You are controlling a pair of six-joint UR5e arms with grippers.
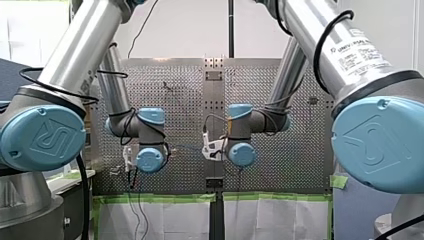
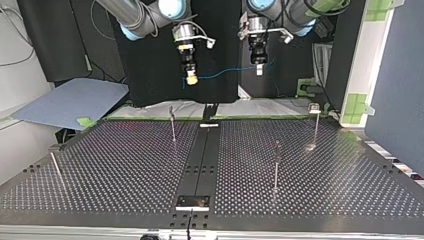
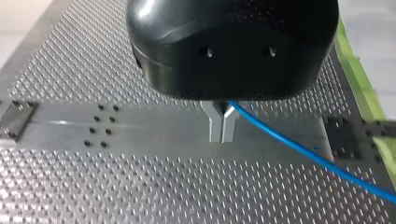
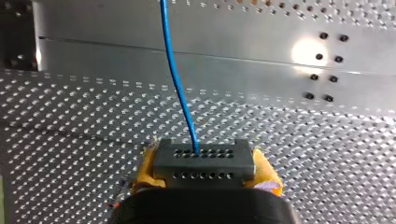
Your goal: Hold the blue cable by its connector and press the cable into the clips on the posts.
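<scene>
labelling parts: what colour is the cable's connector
Connector: dark grey, best in right wrist view.

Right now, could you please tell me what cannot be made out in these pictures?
- Clips on the posts: too small, top view.
- Blue cable: runs off the left wrist view's edge.
- Connector: lower part hidden by my right claw, right wrist view.
- My left claw: behind its wrist joint, front view.

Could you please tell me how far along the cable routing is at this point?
Done: my right gripper grips the connector between its yellow pads, and my left gripper is shut on the blue cable further along. In hand: the cable hangs in the air between the two, well above the perforated table. Left: all the pressing in; none of the posts carries cable yet.
</scene>
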